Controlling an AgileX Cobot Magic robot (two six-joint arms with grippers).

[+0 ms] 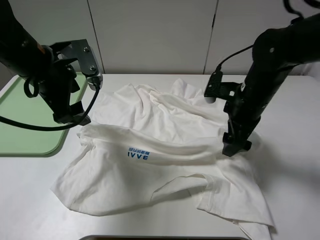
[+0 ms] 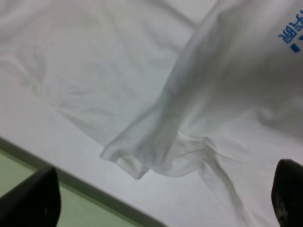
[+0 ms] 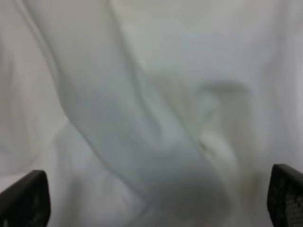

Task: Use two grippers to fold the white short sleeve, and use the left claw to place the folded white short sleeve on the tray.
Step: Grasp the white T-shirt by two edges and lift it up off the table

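Up front: rumpled white short sleeve (image 1: 165, 150) spread on counter (image 1: 30, 200), lettering up, only loosely doubled. Behind, at its rt side: right pincer (image 1: 236, 145) tip-down at cloth, released, jaws wide. Further back, by lt edge: left pincer (image 1: 72, 117) released too, beside tray (image 1: 20, 135). Prob. early: proper folds + tray placement left.

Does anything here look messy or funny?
Yes, the white short sleeve looks messy. It lies crumpled across the table, bunched into ridges, with one part flopped over near the blue lettering. It isn't folded yet and sits beside the green tray, not on it. Nothing looks torn or spilled.
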